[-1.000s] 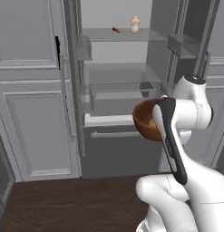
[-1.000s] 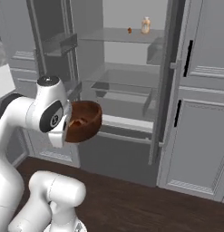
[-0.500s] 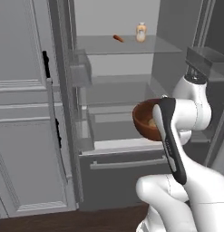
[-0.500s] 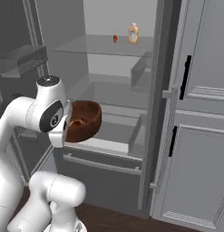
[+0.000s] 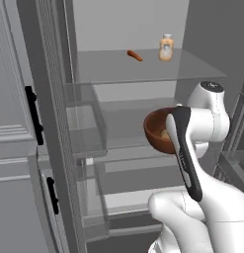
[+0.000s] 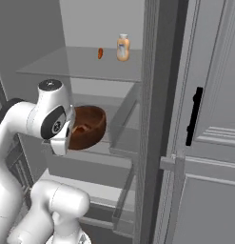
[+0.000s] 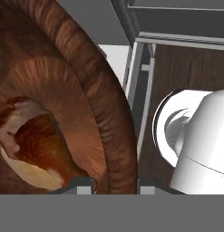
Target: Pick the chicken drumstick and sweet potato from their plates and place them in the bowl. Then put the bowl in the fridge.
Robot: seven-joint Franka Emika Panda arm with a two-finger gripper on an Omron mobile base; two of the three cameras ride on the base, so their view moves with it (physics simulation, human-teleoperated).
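Note:
My gripper (image 7: 115, 183) is shut on the rim of the reddish-brown wooden bowl (image 5: 155, 129) and holds it up in front of the open fridge (image 5: 143, 69), level with its middle shelf. The bowl (image 6: 90, 125) tips slightly toward the arm. In the bowl (image 7: 99, 90) lies the chicken drumstick (image 7: 41, 140), with the pale tan sweet potato (image 7: 27, 174) under it. The fridge (image 6: 85, 62) has a pale grey inside and glass shelves. The plates are out of view.
A small bottle (image 5: 165, 48) and a thin orange-red stick (image 5: 135, 55) sit on the top glass shelf. The open fridge door with its bins (image 5: 86, 123) stands on the left, and the other door's edge (image 6: 154, 119) on the right. Grey cabinets (image 6: 209, 119) flank the fridge.
The whole picture has grown and shifted: the base has driven closer to the fridge. The bowl stays in the gripper at the same height.

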